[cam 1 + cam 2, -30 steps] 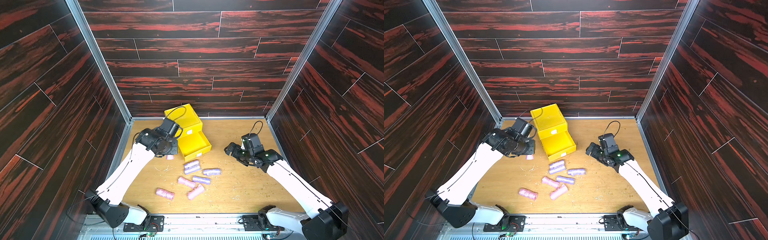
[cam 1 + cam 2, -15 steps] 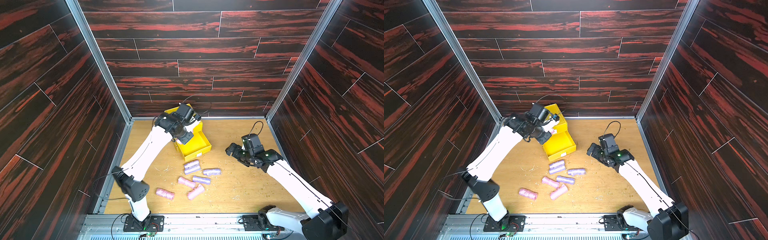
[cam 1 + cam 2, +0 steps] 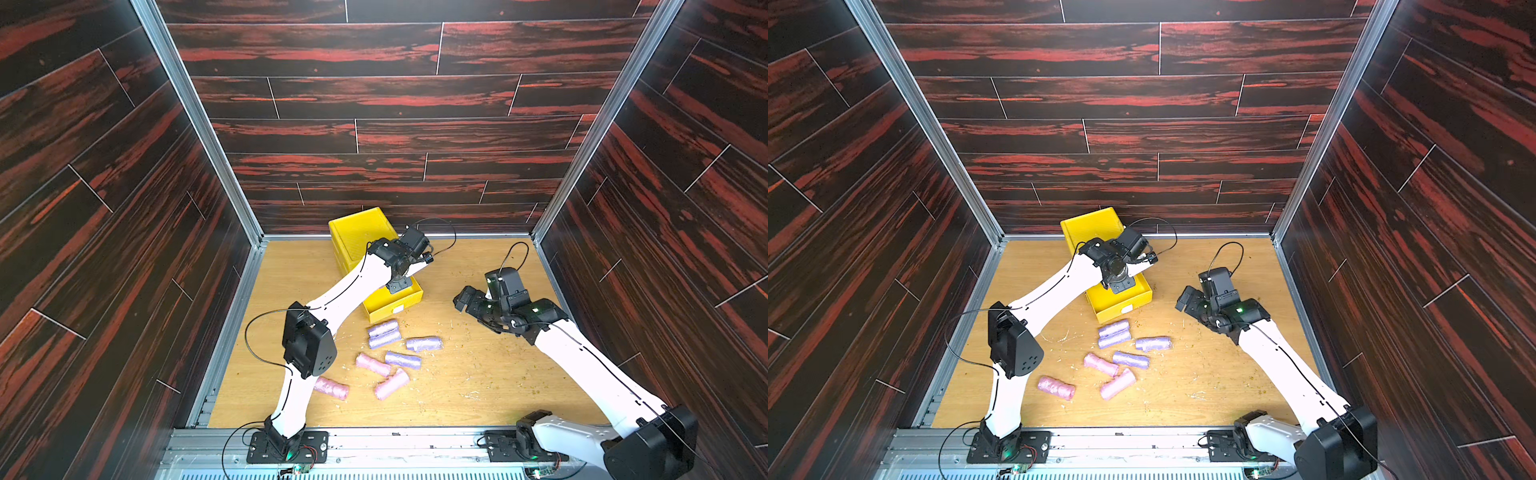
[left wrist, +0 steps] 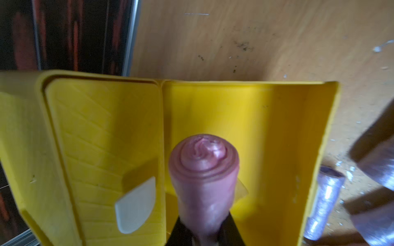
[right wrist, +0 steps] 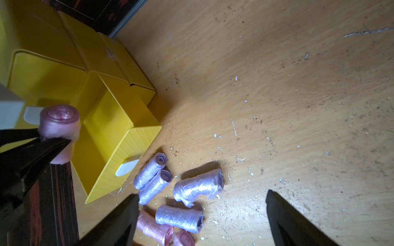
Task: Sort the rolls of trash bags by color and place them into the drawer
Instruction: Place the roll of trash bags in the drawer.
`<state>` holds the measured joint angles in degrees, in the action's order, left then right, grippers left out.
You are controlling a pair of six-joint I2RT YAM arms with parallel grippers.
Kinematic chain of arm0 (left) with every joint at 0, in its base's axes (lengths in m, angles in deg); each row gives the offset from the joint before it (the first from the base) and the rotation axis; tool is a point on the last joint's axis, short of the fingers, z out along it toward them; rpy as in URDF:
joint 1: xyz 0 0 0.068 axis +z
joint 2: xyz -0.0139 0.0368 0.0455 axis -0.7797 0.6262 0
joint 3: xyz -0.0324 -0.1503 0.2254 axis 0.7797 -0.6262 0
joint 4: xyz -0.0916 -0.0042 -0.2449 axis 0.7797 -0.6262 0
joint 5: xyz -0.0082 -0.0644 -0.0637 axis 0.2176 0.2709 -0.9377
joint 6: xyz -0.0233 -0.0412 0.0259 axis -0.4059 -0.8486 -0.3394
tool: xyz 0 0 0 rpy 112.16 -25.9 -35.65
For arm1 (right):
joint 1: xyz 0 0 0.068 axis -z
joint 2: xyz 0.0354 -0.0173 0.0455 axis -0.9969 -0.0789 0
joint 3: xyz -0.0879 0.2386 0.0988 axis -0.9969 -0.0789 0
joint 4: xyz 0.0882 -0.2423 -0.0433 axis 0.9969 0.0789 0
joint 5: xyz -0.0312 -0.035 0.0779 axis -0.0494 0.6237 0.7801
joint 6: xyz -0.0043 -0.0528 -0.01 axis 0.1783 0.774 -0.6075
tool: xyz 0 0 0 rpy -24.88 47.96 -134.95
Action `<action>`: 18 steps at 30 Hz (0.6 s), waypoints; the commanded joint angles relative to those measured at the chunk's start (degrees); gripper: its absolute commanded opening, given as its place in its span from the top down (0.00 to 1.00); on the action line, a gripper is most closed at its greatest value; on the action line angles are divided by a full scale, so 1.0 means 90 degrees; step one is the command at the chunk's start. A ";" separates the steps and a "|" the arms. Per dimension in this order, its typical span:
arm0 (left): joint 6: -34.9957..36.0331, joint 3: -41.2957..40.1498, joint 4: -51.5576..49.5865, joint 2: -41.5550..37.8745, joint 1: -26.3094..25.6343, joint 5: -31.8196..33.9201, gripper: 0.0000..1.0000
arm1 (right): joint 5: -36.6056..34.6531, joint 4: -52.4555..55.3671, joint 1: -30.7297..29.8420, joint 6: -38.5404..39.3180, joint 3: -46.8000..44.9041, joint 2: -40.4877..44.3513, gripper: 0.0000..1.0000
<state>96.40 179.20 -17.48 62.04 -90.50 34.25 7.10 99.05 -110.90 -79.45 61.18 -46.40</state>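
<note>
Pink plastic, crinkled and wound tight: one pink roll is pinched at one end by the left hand, which is clenched on it. The roll hangs above the open drawer, pulled out of the yellow chest at the far edge of the worktop. What shows of the drawer floor looks bare. The right hand stands spread and empty, off to the right of the chest. Four lavender rolls lie on the worktop near the drawer front, with three loose pink rolls toward the near edge. To do the drop well, I would bring the roll low inside the walls before letting go. I would lay it along one side so its mates fit, and keep clear of the rim, since the light chest would likely slide.
</note>
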 commanded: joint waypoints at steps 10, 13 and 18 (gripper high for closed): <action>0.0494 -0.1021 0.1226 0.0142 0.0011 0.1203 0.75 | 0.0009 0.0052 0.0043 0.0068 -0.0073 0.0049 0.03; 0.0538 -0.1030 0.1287 0.0291 0.0027 0.1428 0.74 | 0.0034 0.0047 0.0051 0.0061 -0.0079 0.0039 0.03; 0.0543 -0.0978 0.1332 0.0523 0.0086 0.1669 0.67 | 0.0034 0.0057 0.0046 0.0071 -0.0076 0.0049 0.03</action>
<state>101.01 170.37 -6.15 65.58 -90.22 46.71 7.18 99.00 -110.79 -79.34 61.18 -46.38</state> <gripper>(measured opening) 0.321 0.966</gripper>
